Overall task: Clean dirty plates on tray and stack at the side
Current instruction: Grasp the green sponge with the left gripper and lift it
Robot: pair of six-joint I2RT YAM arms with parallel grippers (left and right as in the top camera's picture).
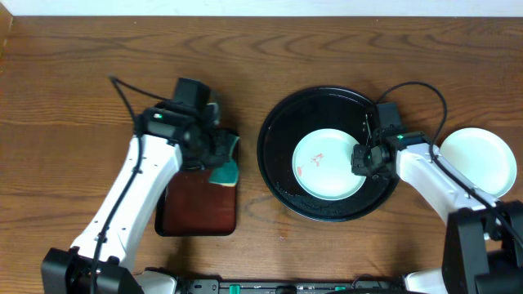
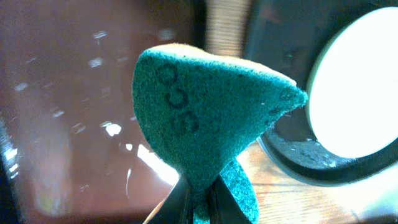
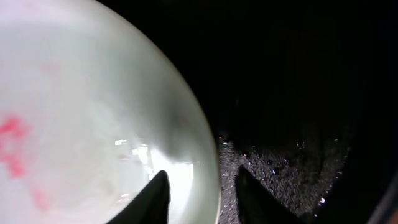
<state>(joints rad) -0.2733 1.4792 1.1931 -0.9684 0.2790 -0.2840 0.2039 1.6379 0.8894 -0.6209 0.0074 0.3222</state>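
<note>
A pale mint-white plate point(image 1: 328, 165) with small red smears lies in the round black tray point(image 1: 282, 122). My right gripper point(image 1: 365, 159) is open and straddles the plate's right rim. In the right wrist view point(image 3: 202, 199) one finger is over the plate point(image 3: 81, 112) and the other over the tray point(image 3: 298, 93). My left gripper point(image 1: 221, 159) is shut on a green sponge point(image 1: 225, 171) point(image 2: 205, 124), held to the left of the black tray. Another pale plate point(image 1: 478, 161) lies on the bare wood at the right. I cannot tell whether others lie under it.
A small rectangular dark-brown tray point(image 1: 198, 204) point(image 2: 62, 93) lies under the sponge, left of the black tray. The left wrist view also shows the black tray's rim point(image 2: 311, 168) and the plate point(image 2: 354, 93). The table's far edge runs along the top.
</note>
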